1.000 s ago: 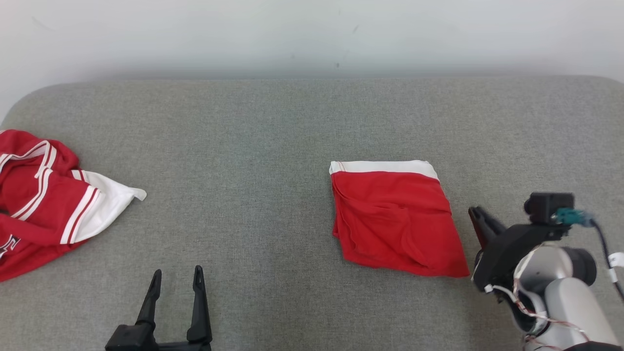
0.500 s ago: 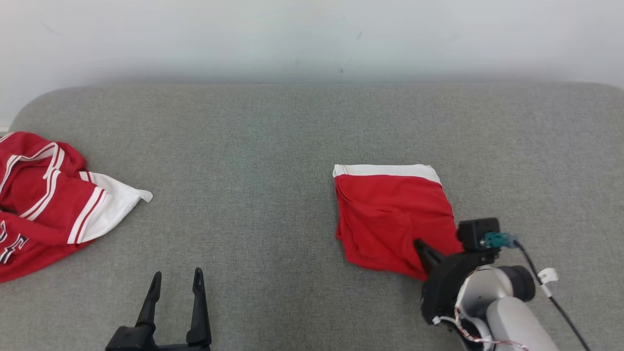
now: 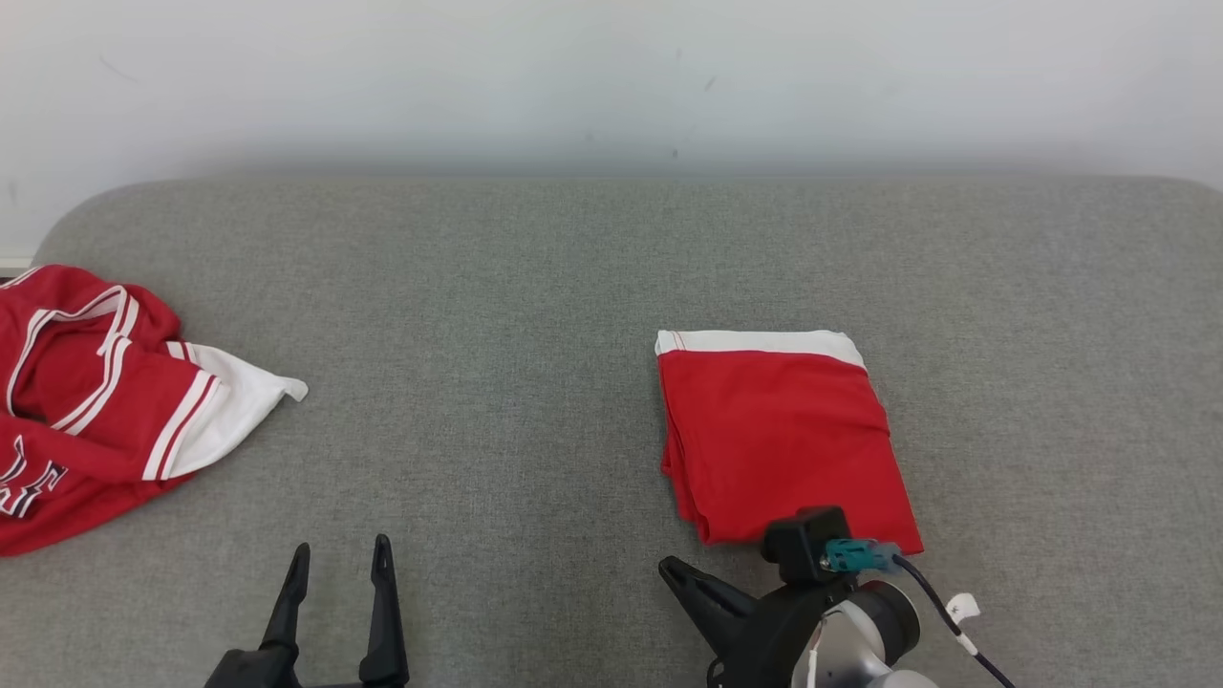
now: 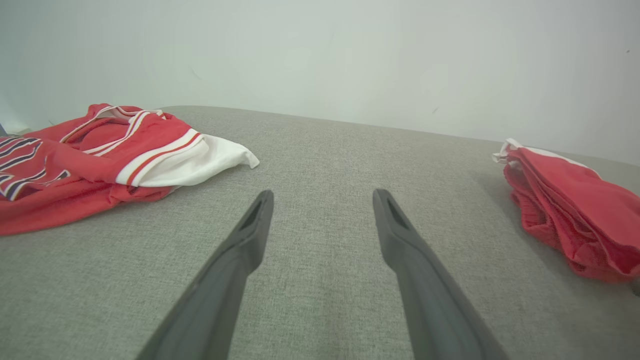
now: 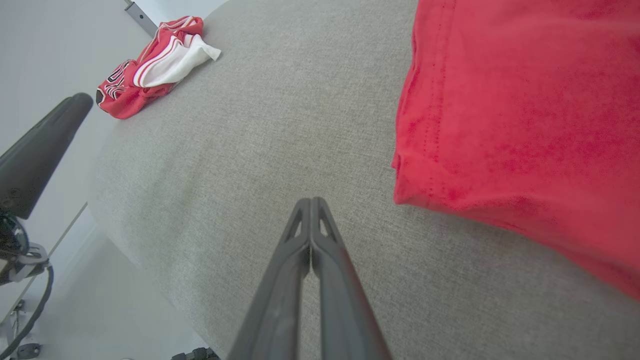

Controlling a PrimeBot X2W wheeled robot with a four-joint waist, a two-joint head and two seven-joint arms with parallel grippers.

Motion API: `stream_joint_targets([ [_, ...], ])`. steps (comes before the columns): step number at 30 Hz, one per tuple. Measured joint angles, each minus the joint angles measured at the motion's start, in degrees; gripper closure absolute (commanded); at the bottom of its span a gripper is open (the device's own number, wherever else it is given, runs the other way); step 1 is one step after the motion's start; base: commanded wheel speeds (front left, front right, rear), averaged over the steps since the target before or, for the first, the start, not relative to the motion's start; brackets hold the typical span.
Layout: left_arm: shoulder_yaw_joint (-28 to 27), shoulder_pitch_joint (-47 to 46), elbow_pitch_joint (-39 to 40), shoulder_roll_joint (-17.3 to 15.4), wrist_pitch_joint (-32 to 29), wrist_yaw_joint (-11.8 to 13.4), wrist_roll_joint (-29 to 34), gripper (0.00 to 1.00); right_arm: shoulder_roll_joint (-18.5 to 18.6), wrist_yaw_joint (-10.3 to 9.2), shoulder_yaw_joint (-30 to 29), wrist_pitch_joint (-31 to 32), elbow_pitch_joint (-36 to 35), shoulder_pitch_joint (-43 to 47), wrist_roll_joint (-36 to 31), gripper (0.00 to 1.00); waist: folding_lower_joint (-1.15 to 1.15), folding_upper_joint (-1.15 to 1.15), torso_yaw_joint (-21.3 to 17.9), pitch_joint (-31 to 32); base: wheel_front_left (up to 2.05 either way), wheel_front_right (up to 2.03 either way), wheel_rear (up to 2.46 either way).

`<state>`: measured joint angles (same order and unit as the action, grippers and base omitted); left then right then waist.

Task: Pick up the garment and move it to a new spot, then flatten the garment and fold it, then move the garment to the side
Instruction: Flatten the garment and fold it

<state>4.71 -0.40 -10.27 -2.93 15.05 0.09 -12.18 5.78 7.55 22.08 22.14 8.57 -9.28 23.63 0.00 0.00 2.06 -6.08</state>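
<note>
1. Fingers of the right gripper (image 3: 675, 575) are pressed together and hold nothing. In the right wrist view (image 5: 311, 201) their tips sit over bare grey tabletop (image 3: 497, 287), just beside the near-left corner of the folded garment (image 3: 783, 444).
2. Left gripper (image 3: 342, 547) rests low at the near edge with its fingers spread apart and empty, well apart from both cloths.
3. Folded garment: a red rectangle with a white band along its far edge, lying flat right of centre. Stacked layers show at its left edge from the left wrist view (image 4: 565, 215).
4. Crumpled red-and-white jersey (image 3: 86, 411) sits at the far left, not involved.
5. Judgement: folding looks done, and the move to the side remains.
6. To do it well:
   - part the right fingers and come in low at the near edge;
   - catch every layer, not just the top one;
   - slide rather than lift high, so the fold holds;
   - keep away from the jersey.
</note>
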Motion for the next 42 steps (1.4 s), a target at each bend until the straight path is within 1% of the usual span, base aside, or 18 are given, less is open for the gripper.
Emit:
stream_joint_targets([
  [1, -0.2, 0.0, 0.0, 0.0, 0.0, 0.0, 0.0, 0.00, 0.0, 0.00, -0.1, -0.7, -1.2, 0.5, 0.0, 0.63, 0.00, 0.00, -0.1, 0.1, 0.00, 0.00, 0.00],
  [2, -0.4, 0.1, 0.1, 0.0, 0.0, 0.2, 0.0, 0.00, -0.1, 0.00, -0.6, -1.6, -2.4, 1.1, 0.0, 0.00, 0.00, 0.00, -0.2, 0.2, 0.00, 0.00, 0.00],
  [3, -0.4, 0.1, 0.1, 0.0, 0.0, 0.2, 0.0, 0.00, -0.1, 0.00, -0.6, -1.6, -2.4, 1.1, 0.0, 0.00, 0.00, 0.00, -0.2, 0.2, 0.00, 0.00, 0.00],
  [5, -0.9, 0.3, 0.3, 0.0, 0.0, 0.3, 0.0, 0.00, -0.3, 0.00, -2.1, -4.0, -4.6, 2.2, -0.3, 0.00, 0.00, 0.00, -0.4, 0.5, 0.00, 0.00, 0.00],
  [7, -1.2, 0.7, 0.6, 0.0, 0.0, 0.4, 0.0, 0.00, -0.8, 0.00, -3.5, -8.3, -7.4, 3.2, -0.2, 0.00, 0.00, 0.00, -0.7, 0.9, 0.00, 0.00, 0.00],
  [8, -1.3, 0.9, 0.7, 0.0, 0.0, 0.4, 0.0, 0.00, -1.3, 0.00, -4.7, -10.2, -8.4, 3.8, 0.6, 0.00, 0.00, 0.00, -0.9, 1.1, 0.00, 0.00, 0.00],
  [11, -1.7, 1.5, 0.9, 0.0, 0.0, 0.4, 0.0, 0.00, -1.8, 0.00, -9.2, -15.0, -9.8, 5.7, -0.1, 0.00, 0.00, 0.00, -1.3, 1.9, 0.00, 0.00, 0.00],
  [15, -2.0, 1.8, 1.5, 0.0, 0.0, 0.5, 0.0, 0.00, -2.1, 0.00, -15.3, -21.7, -11.0, 8.0, -1.6, 0.00, 0.00, 0.00, -1.9, 2.9, 0.00, 0.00, 0.00],
  [18, -2.3, 2.5, 1.4, 0.0, 0.0, 0.5, 0.0, 0.00, -2.3, 0.00, -19.6, -25.0, -10.6, 9.4, -3.4, 0.00, 0.00, 0.00, -2.4, 3.6, 0.00, 0.00, 0.00],
  [21, -2.6, 2.6, 1.4, 0.0, 0.0, 0.4, 0.0, 0.00, -1.9, 0.00, -22.1, -26.5, -9.2, 10.9, -5.4, 0.00, 0.00, 0.00, -2.8, 4.5, 0.00, 0.00, 0.00],
  [24, -3.2, 3.2, 1.3, 0.0, 0.0, 0.3, 0.0, 0.00, -0.2, 0.00, -22.8, -27.8, -7.2, 11.6, -7.3, 0.00, 0.00, 0.00, -3.3, 5.3, 0.00, 0.00, 0.00],
  [29, -4.8, 3.9, 1.0, 0.0, 0.0, -0.2, 0.7, 0.00, -0.2, 0.00, -24.6, -29.8, -3.3, 12.2, -8.8, 0.00, 0.00, 0.00, -4.2, 6.4, 0.00, 0.00, 0.00],
  [36, -5.8, 5.2, 0.2, 0.0, 0.0, -2.1, 3.3, 0.00, 0.0, 0.00, -24.3, -30.7, 1.3, 12.3, -10.5, 0.00, 0.00, 0.00, -4.9, 7.5, 0.00, 0.00, 0.00],
  [42, -7.1, 5.7, 0.1, 0.0, 0.0, -2.7, 4.3, 0.00, 0.2, 0.00, -24.3, -31.2, 2.5, 12.1, -11.5, 0.00, 0.00, 0.00, -5.1, 7.7, 0.00, 0.00, 0.00],
])
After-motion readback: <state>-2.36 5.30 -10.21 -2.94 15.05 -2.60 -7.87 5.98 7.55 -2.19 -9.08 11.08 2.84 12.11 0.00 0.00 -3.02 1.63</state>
